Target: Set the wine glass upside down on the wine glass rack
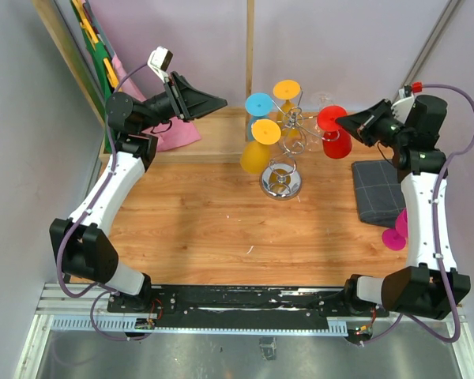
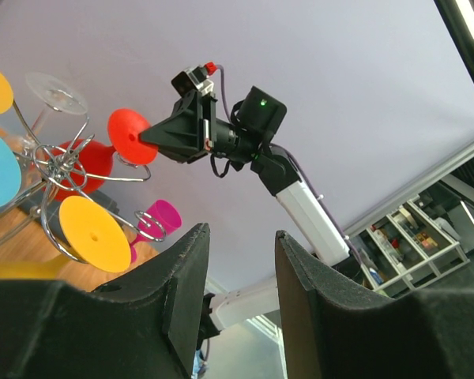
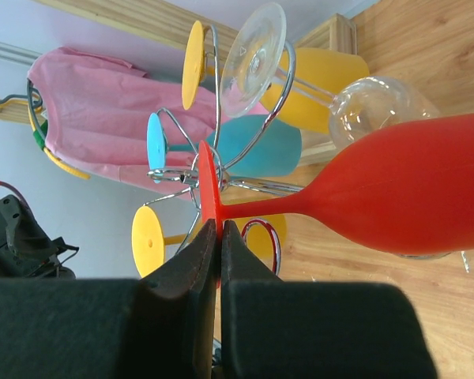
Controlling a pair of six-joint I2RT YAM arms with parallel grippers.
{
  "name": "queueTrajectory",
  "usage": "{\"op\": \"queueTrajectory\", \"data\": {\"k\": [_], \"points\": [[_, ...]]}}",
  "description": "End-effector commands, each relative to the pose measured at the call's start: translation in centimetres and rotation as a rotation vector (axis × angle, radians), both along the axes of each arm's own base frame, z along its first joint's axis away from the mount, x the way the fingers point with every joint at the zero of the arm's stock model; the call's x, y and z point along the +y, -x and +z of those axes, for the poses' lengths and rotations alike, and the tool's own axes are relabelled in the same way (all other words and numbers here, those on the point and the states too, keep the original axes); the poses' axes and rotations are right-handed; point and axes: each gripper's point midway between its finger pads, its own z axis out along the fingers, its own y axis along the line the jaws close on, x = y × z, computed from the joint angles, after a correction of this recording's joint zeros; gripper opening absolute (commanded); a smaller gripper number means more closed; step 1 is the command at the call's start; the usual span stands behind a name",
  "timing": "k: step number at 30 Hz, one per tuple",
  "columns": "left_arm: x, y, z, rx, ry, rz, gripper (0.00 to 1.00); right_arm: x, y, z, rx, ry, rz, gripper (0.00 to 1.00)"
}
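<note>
The red wine glass (image 1: 336, 140) hangs bowl-down at the right side of the chrome wine glass rack (image 1: 292, 126). My right gripper (image 1: 341, 120) is shut on the rim of its round foot. In the right wrist view my gripper (image 3: 220, 229) pinches the thin red foot, with the red bowl (image 3: 411, 189) to the right and the rack's wires (image 3: 257, 185) just behind. I cannot tell whether the stem rests in a rack arm. My left gripper (image 1: 217, 101) is open and empty, raised left of the rack; in its own view (image 2: 241, 233) it faces the red glass (image 2: 130, 136).
A blue glass (image 1: 259, 104), two yellow glasses (image 1: 261, 142) and a clear glass (image 1: 324, 99) hang on the rack, whose mirrored base (image 1: 280, 183) sits on the wooden table. A pink glass (image 1: 395, 233) and grey cloth (image 1: 379, 189) lie right; a pink cloth (image 1: 178, 134) lies back left.
</note>
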Motion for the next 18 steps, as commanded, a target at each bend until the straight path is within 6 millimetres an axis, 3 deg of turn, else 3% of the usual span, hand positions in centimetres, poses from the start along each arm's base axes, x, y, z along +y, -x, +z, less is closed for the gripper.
{"op": "queueTrajectory", "data": {"k": [1,18], "points": [[0.4,0.7,1.1,-0.055,0.004,0.014,0.44,1.2,0.3,0.4,-0.029,-0.022,0.062,0.01],[0.3,0.4,0.6,-0.047,0.000,0.015,0.43,3.2,0.9,-0.5,-0.019,-0.027,0.181,0.01]]}}
